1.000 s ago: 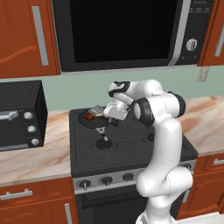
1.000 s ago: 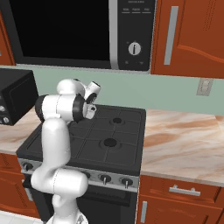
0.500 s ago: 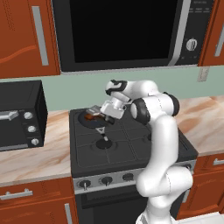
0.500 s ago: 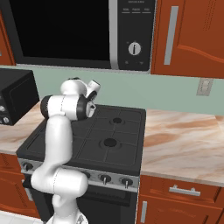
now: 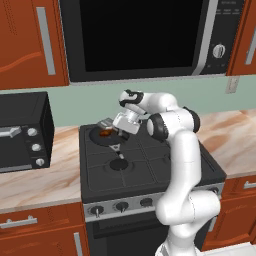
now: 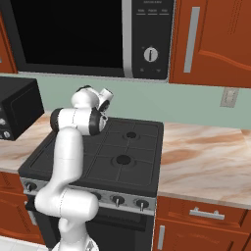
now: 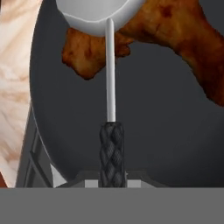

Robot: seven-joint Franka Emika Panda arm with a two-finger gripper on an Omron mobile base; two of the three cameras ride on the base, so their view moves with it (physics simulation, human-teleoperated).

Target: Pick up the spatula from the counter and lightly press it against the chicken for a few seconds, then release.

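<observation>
The spatula [image 7: 110, 78] has a black braided handle, a thin silver shaft and a pale blade. In the hand view, that blade lies over the brown chicken [image 7: 175, 30] inside the dark pan [image 7: 144, 131]. My gripper [image 7: 112, 175] is shut on the handle. From the left base view, the gripper [image 5: 117, 127] hangs over the pan [image 5: 97, 138] on the stove's back left burner. There the grey spatula blade [image 5: 106, 123] sits just above the chicken [image 5: 105, 133]. The arm hides the pan in the right base view.
The pan's handle [image 5: 115, 148] points toward the front burner [image 5: 119, 164]. A black toaster oven [image 5: 20, 130] stands on the left counter, and a microwave [image 5: 140, 40] hangs above the stove. Marble counter [image 6: 206, 152] stretches to the right.
The hand has edged slightly toward the pan with the spatula still in its grip. The chicken has also shifted in the pan.
</observation>
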